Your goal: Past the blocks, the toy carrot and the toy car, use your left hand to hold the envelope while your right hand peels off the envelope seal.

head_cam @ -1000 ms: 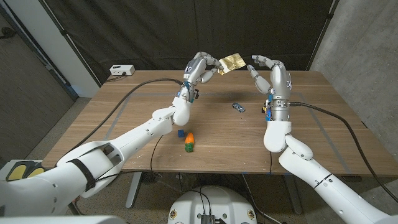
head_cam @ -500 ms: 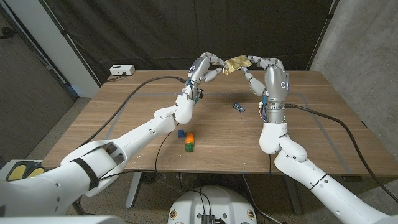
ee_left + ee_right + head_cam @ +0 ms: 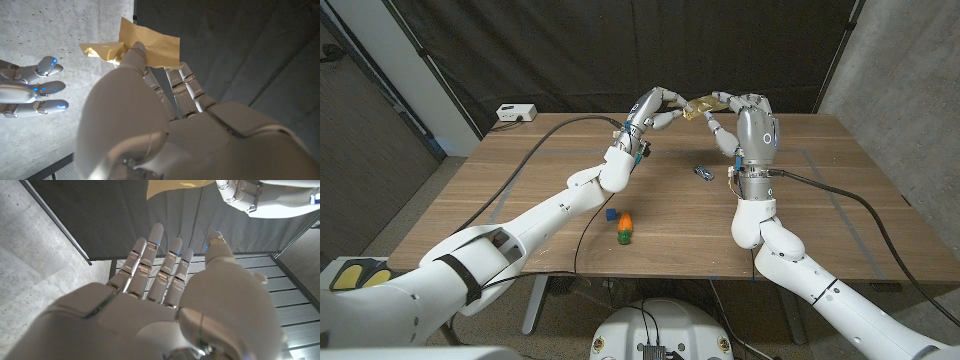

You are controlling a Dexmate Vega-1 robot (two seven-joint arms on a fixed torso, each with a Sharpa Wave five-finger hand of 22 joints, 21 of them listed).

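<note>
Left hand (image 3: 652, 108) pinches the envelope (image 3: 701, 104) by one end, held up in the air above the table's far edge, likely so the seal is free for the other hand; right hand (image 3: 744, 120) raised beside it, fingers (image 3: 165, 262) spread and reaching at the envelope's other end, whether they grip it cannot be told; envelope (image 3: 150, 46) tan, crumpled, one corner folded; toy car (image 3: 703, 172), toy carrot (image 3: 625, 227) and blue block (image 3: 611, 214) lie on the table (image 3: 520, 190) nearer the front edge.

Gold-tan envelope (image 3: 701, 105) is up in the air above the table's far edge, crumpled and tilted, pinched at one end by the left hand (image 3: 652, 108), right hand (image 3: 745, 118) just beside it, fingers spread
</note>
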